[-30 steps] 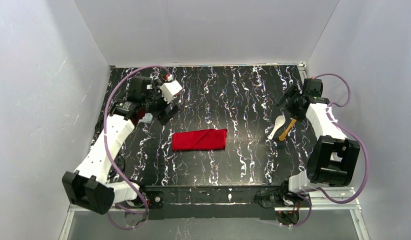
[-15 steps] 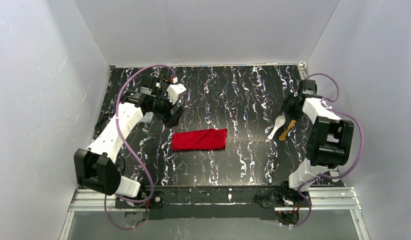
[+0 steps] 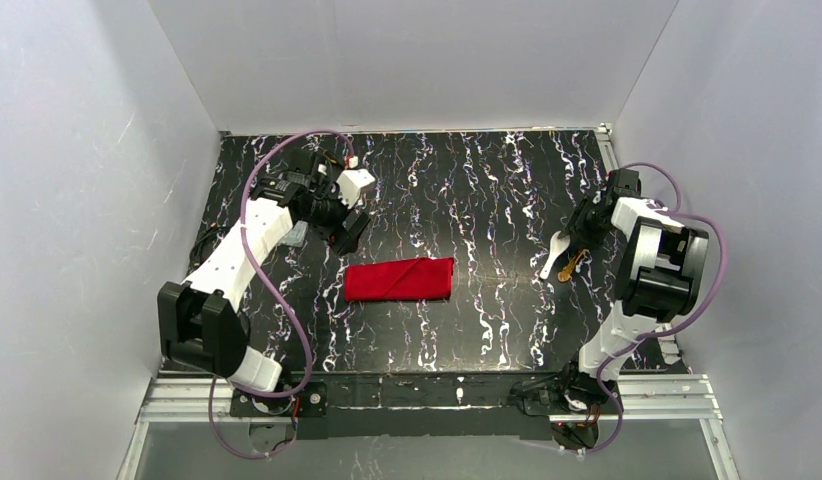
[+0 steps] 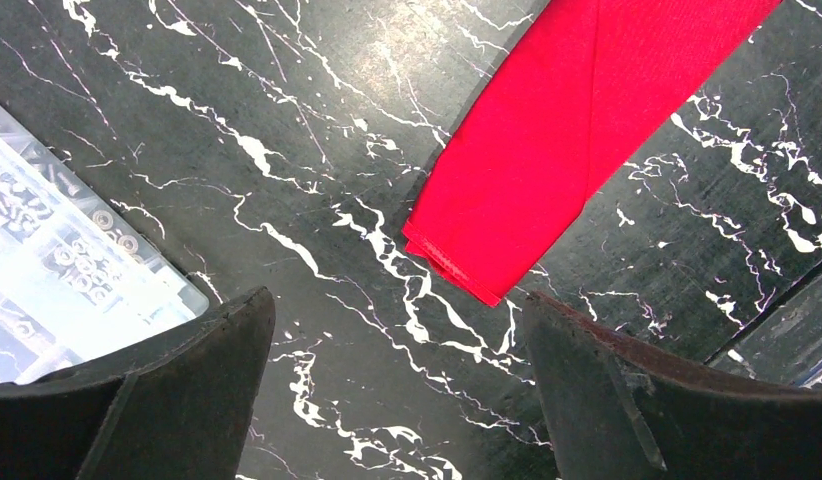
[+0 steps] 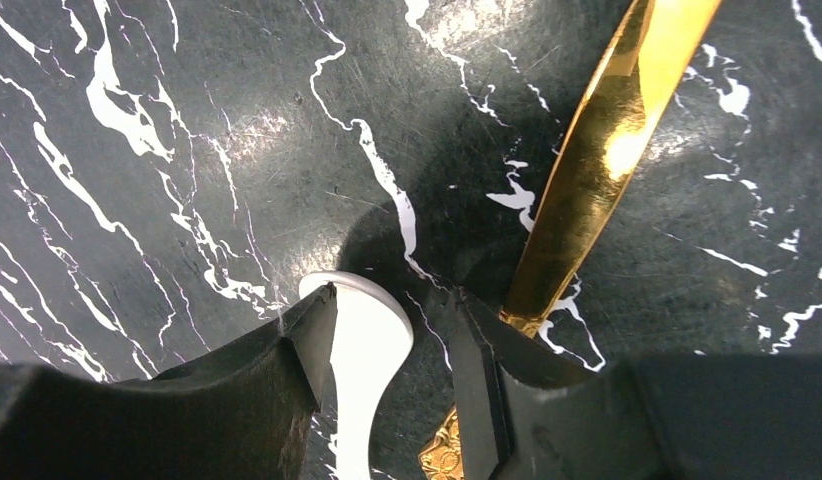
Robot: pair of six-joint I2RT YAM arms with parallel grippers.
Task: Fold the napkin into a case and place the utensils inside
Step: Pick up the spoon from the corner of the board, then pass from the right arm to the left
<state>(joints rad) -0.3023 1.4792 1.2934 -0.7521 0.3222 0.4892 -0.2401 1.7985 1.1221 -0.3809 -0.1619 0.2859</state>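
Containers. We see one clear compartment box [image 4: 57, 260] at the left edge of the left wrist view; its cells hold small hardware too blurred to name. The red case [image 3: 400, 279] lies flat mid-table [image 3: 487, 180] as a narrow folded rectangle with a diagonal edge, and we see nothing in it.

Counts. We count one case, one box and two utensils: a white spoon [image 3: 553, 250] and a gold utensil [image 3: 574, 262], side by side right of the case and well apart from it.

Grippers. The left gripper [image 4: 397, 400] hangs over the table with jaws wide apart, holding nothing; the case's left end lies between its fingers in view. The right gripper [image 5: 397, 320] is low and half-open, straddling the spoon's [image 5: 362, 350] bowl: one finger [image 5: 307, 340] meets the bowl's edge, the other stands between the bowl and the gold utensil [image 5: 597, 150], with a gap to the spoon.
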